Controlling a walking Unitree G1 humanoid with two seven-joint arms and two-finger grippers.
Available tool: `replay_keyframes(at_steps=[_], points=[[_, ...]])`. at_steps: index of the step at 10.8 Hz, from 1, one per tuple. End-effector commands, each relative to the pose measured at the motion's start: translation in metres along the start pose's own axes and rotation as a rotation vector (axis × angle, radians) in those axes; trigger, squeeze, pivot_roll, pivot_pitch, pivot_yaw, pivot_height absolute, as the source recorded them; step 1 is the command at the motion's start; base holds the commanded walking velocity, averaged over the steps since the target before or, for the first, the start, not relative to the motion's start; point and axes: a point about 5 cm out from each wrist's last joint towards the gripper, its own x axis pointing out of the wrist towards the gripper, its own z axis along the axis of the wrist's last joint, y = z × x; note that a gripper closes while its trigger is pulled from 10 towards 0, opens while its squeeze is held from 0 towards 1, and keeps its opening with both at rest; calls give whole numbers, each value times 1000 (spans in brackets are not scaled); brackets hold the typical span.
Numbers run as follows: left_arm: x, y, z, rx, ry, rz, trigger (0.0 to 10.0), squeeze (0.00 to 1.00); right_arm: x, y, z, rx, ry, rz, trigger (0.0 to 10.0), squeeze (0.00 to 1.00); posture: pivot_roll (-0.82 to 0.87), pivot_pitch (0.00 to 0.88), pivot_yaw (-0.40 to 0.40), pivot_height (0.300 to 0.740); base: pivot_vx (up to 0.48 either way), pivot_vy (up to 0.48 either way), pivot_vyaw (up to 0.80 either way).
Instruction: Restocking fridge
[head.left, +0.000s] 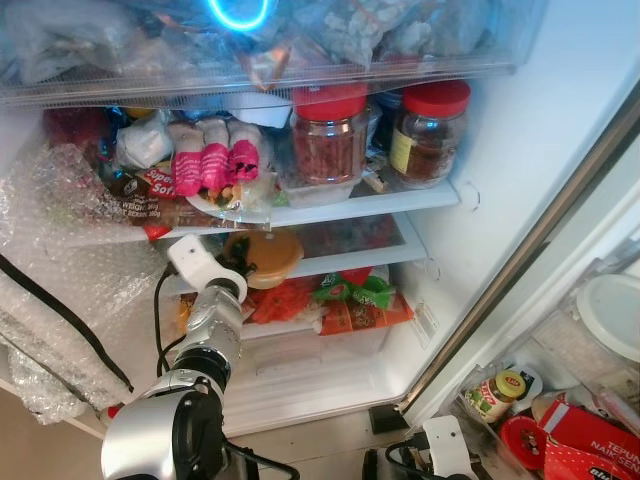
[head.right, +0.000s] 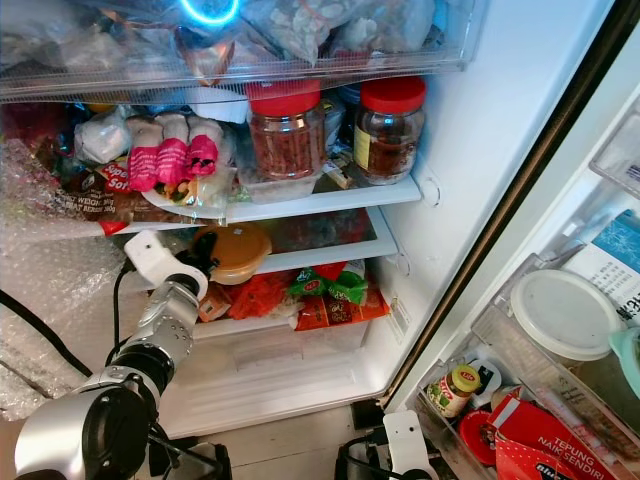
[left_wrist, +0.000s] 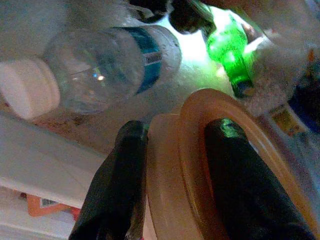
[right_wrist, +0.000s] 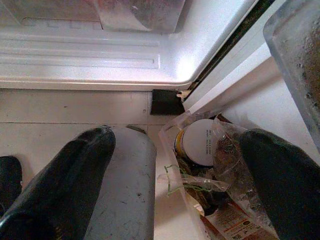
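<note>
Fingers (left_wrist: 235, 185) of our left gripper (left_wrist: 175, 190) — clamped across the rim of an orange lidded tub (head.left: 268, 256), one finger on each side, held just inside the fridge at the middle shelf (head.left: 360, 255).

Contents near the tub, as we log them:
- clear water bottle (left_wrist: 100, 70) with a white cap, lying on its side just beyond the tub
- green bottle (left_wrist: 230, 55) further back
- two red-lidded jars (head.left: 330, 135) on the shelf above
- red and green packets (head.left: 350, 300) on the shelf below

Right gripper (right_wrist: 175, 180) — fingers spread wide and holding nothing, low by the fridge's base near the open door bin (head.left: 560, 400).

Risk, in our judgement: the grip is on the tub's edge only, so it may tilt or slip on release. Pushed deeper, it could nudge the lying bottle, which looks free to roll
</note>
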Motion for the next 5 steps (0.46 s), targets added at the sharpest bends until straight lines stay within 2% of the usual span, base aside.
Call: replay_keyframes(at_steps=[1, 2, 3, 5], points=[[0, 1, 5, -50, -36, 11, 2902, 0, -11, 11, -36, -46, 157, 53, 10000, 0, -200, 56, -7, 631, 0, 0, 0], [-1, 4, 3, -93, -39, 11, 10000, 0, -11, 11, -36, -42, 158, 53, 10000, 0, -202, 54, -7, 631, 0, 0, 0], [-5, 11, -3, -143, -25, 21, 10000, 0, -11, 11, -36, -41, 160, 54, 10000, 0, -202, 54, -7, 631, 0, 0, 0], [-7, 12, -9, -209, -11, -7, 10000, 0, -11, 10, -36, -43, 162, 57, 10000, 0, -200, 59, -11, 631, 0, 0, 0]])
